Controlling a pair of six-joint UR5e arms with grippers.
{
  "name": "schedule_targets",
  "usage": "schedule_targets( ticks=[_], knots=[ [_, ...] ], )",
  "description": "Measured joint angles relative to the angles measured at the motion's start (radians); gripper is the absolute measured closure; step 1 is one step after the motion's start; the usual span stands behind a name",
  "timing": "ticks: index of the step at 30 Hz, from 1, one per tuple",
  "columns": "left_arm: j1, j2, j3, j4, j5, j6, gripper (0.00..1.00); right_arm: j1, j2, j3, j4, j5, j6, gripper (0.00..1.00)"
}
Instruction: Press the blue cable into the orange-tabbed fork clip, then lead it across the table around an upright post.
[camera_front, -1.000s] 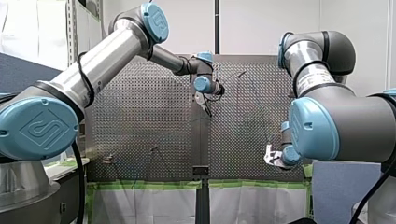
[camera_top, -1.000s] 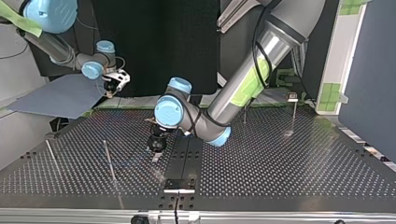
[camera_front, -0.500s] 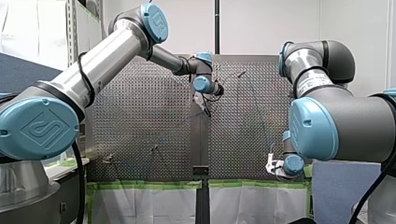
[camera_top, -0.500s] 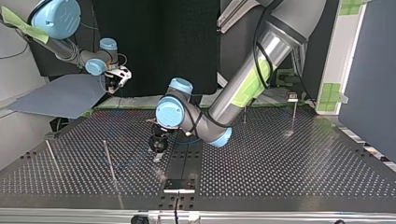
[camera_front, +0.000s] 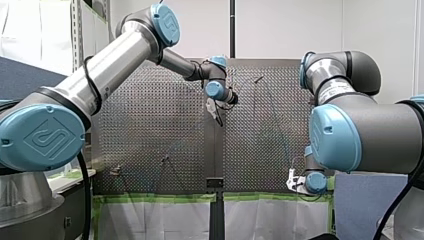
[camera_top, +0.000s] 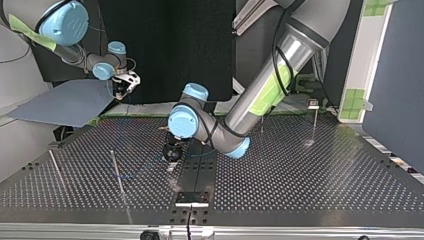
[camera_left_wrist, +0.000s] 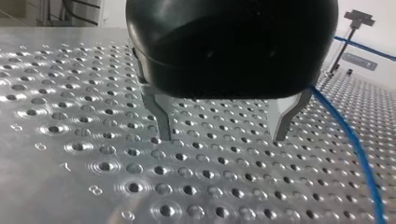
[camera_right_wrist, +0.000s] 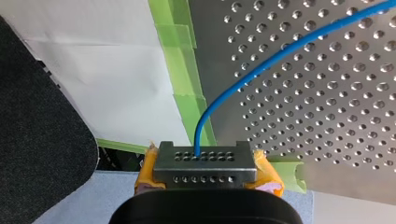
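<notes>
The thin blue cable (camera_right_wrist: 280, 56) runs out from a metal block held between my right gripper's (camera_right_wrist: 205, 161) yellow-padded fingers, and stretches over the perforated table (camera_right_wrist: 327, 116). That gripper (camera_top: 122, 87) hangs off the table's edge at the top view's far left, low in the front view (camera_front: 296, 182). My left gripper (camera_left_wrist: 222, 135) hovers just over the plate near the middle (camera_top: 171, 154), open with nothing between its metal fingers (camera_left_wrist: 161, 121). The cable (camera_left_wrist: 355, 144) passes just outside one of them. A post with a small clip on top (camera_top: 313, 104) stands at the far right of the top view.
Two thin upright posts (camera_top: 117, 172) (camera_top: 55, 167) stand at the top view's left, another (camera_top: 262, 122) behind my left arm. A black strip (camera_top: 197, 170) runs down the table's middle. Green tape (camera_right_wrist: 180, 70) lines the table's edge, with a grey board (camera_top: 65, 102) beyond it.
My right gripper has drawn the cable lower in the front view, past the table's near edge. My left gripper has shifted slightly and stays open.
</notes>
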Motion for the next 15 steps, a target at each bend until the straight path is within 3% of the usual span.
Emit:
schedule_targets(
  ticks=[8, 15],
  knots=[
    [0.001, 0.0, 0.0, -0.073, 0.012, 0.006, 0.0, 0.0, 0.002, -0.004, 0.012, 0.001, -0.006, 1.0],
    [0.008, 0.0, 0.0, -0.13, 0.053, 0.004, 0.0, 0.0, 0.002, -0.005, 0.021, 0.002, -0.008, 1.0]
  ],
)
